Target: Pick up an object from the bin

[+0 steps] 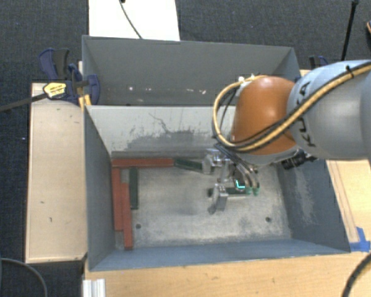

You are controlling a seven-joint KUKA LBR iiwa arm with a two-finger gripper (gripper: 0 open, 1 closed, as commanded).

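Your gripper (219, 198) hangs over bare bin (173, 60) floor, right of centre; released or clenched, can't tell. Nearest thing is a dark green stick (187, 164) at its 10 o'clock, by the back wall. An L of three red bars lies well apart at 9 o'clock, with a dark strip (133, 187) alongside.

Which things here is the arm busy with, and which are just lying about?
In the job: the two-finger gripper, low over the bare floor, right of middle, in the grey metal bin.

Lying about: three red-brown flat bars forming an L at the left; a dark green bar beside them; a dark green strip near the back wall.
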